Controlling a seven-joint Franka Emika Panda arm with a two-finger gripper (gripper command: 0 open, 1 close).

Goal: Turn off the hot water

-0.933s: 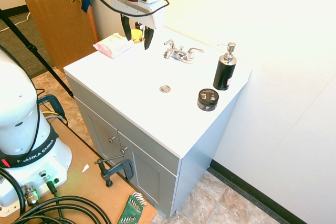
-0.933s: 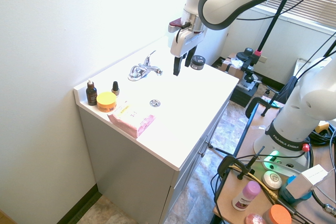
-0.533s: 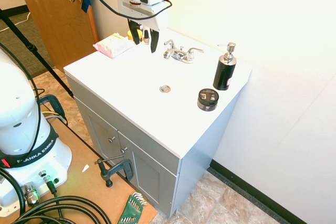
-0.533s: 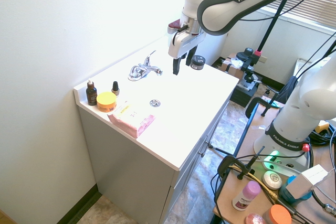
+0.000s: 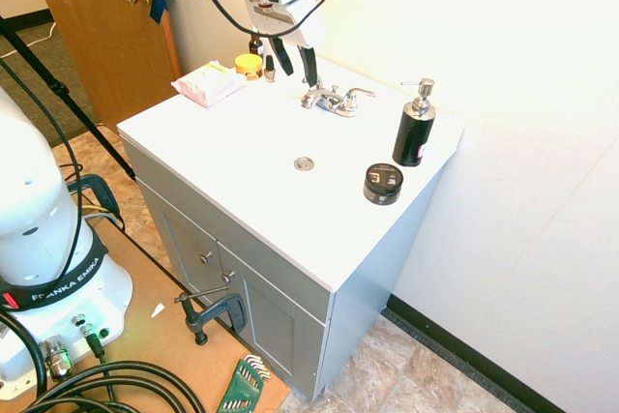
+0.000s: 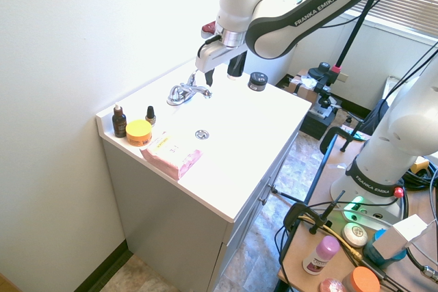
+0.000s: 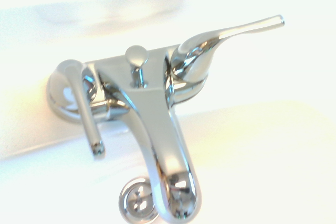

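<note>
Small shiny chrome lever handle [image 5: 311,82], left of faucet pair at back of white vanity top [image 5: 242,142]; in wrist view [image 7: 84,103] swung forward toward basin, unlike outward-pointing right chrome lever [image 7: 231,32]. Black two-finger gripper [image 5: 294,60] parted, gripping nothing, hovering just above and slightly left of it. Handle lies directly below fingers.

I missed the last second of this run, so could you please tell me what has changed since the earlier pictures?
The end effector has swung across to just above the faucet's left lever, fingers open, gripping nothing. The faucet, soap dispenser, black jar and small bottles look unmoved.
</note>
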